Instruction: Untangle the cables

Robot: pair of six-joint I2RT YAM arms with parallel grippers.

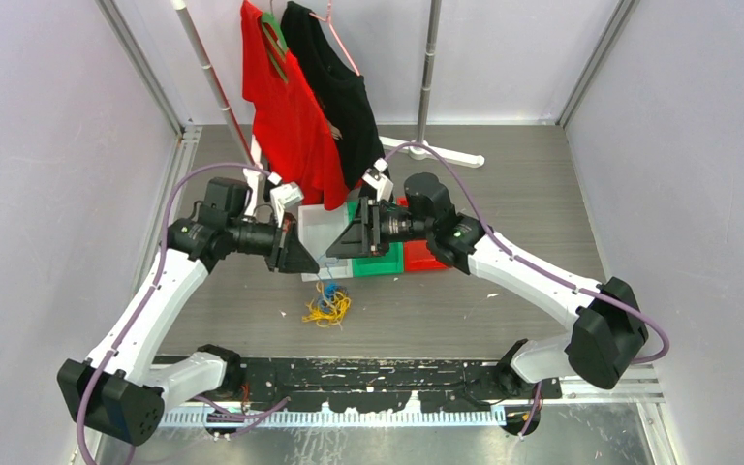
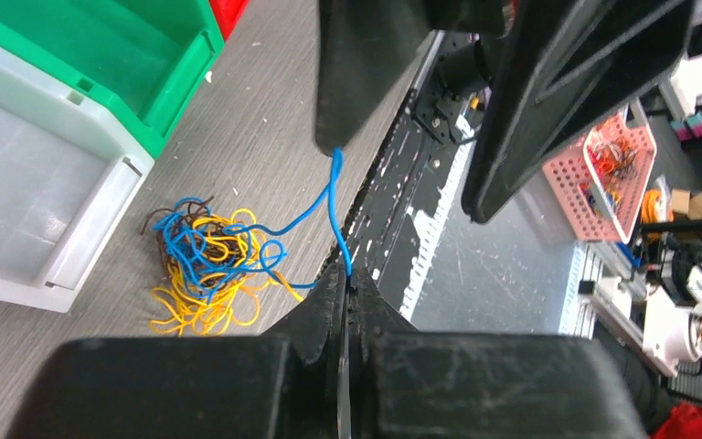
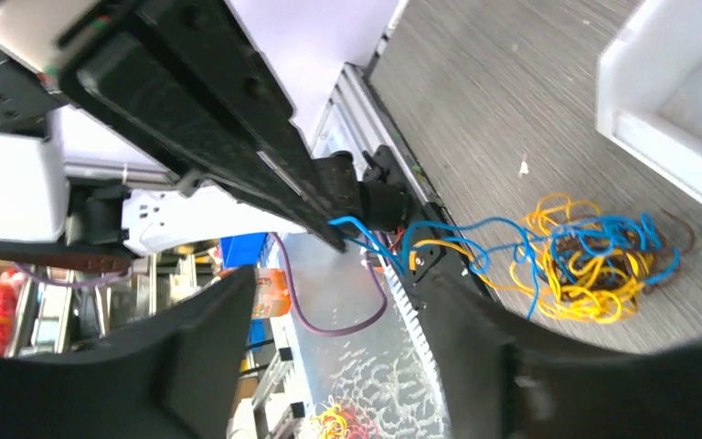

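The cables (image 1: 327, 305) lie as a small tangle of yellow, blue and dark strands on the table in front of the bins, also seen as the cables (image 2: 206, 265) and the cables (image 3: 585, 265). One blue cable (image 2: 329, 206) rises out of the bunch. My left gripper (image 2: 347, 274) is shut on this blue cable just above the tangle. The strand's upper end reaches the tip of one finger (image 2: 366, 73) of my right gripper (image 3: 338, 293), which stands open facing the left gripper (image 1: 308, 263), with nothing between its jaws.
A white bin (image 1: 322, 232), a green bin (image 1: 380, 263) and a red bin (image 1: 423, 258) stand just behind the grippers. A red shirt (image 1: 286, 116) and a black shirt (image 1: 341, 87) hang on a rack at the back. A black rail (image 1: 397, 378) runs along the near table edge.
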